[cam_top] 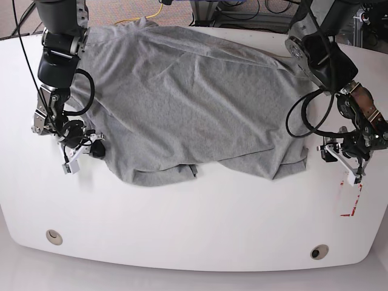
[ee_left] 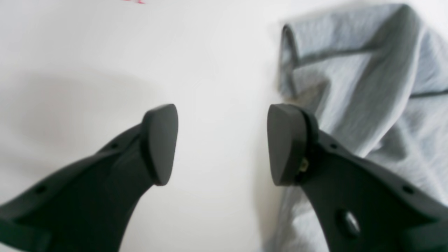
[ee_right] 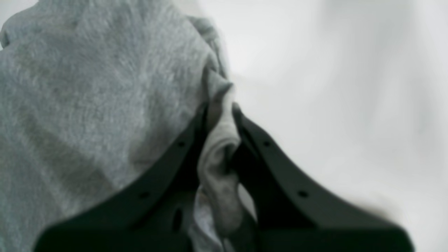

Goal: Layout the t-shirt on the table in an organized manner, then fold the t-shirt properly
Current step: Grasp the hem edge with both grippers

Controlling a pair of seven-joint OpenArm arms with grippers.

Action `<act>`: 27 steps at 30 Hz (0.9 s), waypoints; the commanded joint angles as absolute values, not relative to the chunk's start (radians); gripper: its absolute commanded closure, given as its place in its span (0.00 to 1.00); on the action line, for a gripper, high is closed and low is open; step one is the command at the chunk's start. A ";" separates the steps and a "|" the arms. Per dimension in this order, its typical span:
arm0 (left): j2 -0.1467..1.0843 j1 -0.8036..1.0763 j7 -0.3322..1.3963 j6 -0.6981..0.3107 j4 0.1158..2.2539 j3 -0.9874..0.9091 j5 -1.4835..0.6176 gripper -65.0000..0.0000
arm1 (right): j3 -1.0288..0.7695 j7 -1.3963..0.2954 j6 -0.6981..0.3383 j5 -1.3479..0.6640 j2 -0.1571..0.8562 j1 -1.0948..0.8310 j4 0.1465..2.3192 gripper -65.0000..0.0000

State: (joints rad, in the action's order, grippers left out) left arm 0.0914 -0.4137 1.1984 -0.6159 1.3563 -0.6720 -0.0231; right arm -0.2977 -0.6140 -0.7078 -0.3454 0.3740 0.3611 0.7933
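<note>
Layout step in hand: t-shirt (cam_top: 188, 103) lies rumpled across upper table (cam_top: 194, 230). Right gripper (ee_right: 219, 115) clamps a hem fold; left gripper (ee_left: 222, 143) gapes wide beside cloth, needing its own hold.

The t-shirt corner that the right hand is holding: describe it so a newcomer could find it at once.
Start at the white table and the grey t-shirt spread across it. Follow the shirt's edge to the base view's left side, where the right hand is shut on a bunched fold. The left hand is open over bare table beside the cloth.
</note>
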 commanded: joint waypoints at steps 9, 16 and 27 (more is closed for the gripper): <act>0.093 -0.484 1.023 -0.608 1.145 -0.662 -0.045 0.42 | -0.294 -0.688 -0.698 -0.315 0.374 0.338 0.792 1.00; 0.111 -0.483 0.931 -0.564 1.061 -0.621 -0.048 0.42 | -0.289 -0.688 -0.698 -0.403 0.383 0.315 0.792 1.00; 0.122 -0.484 0.921 -0.562 1.007 -0.588 -0.050 0.42 | -0.289 -0.688 -0.698 -0.407 0.383 0.312 0.792 1.00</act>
